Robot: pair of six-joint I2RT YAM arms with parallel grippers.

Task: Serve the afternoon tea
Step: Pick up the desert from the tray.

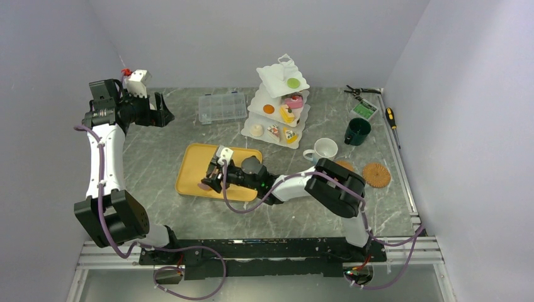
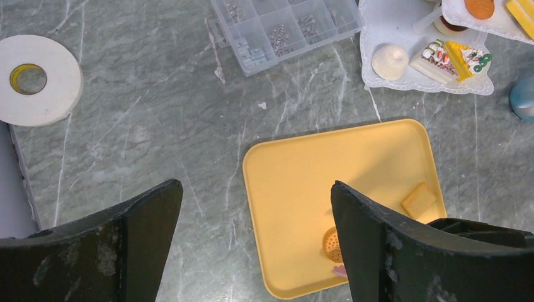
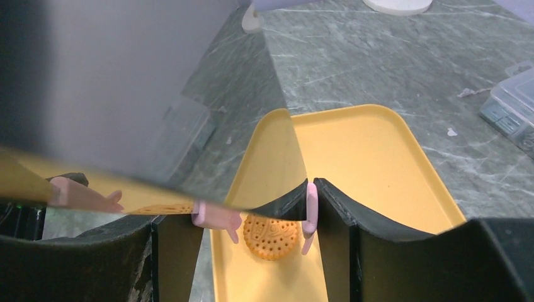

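Golden round biscuit [image 3: 271, 236], dotted, on yellow tray [image 3: 378, 157], between pink tongs [image 3: 217, 219] gripped by right gripper [image 3: 255, 207]; left gripper [image 2: 255, 189] wide, empty.

My left arm [image 1: 99, 160] and right arm [image 1: 291, 184] are white tubes with black joint blocks, purple cables [image 1: 101, 182] looped alongside; black wedge fingers [image 2: 135, 242] show grey scuffs.

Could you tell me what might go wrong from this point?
The pink tongs in the right end effector only flank the round biscuit lying flat on the yellow tray; their tips may slip off it. The three-tier stand is crowded, so placing it may knock pastries there.
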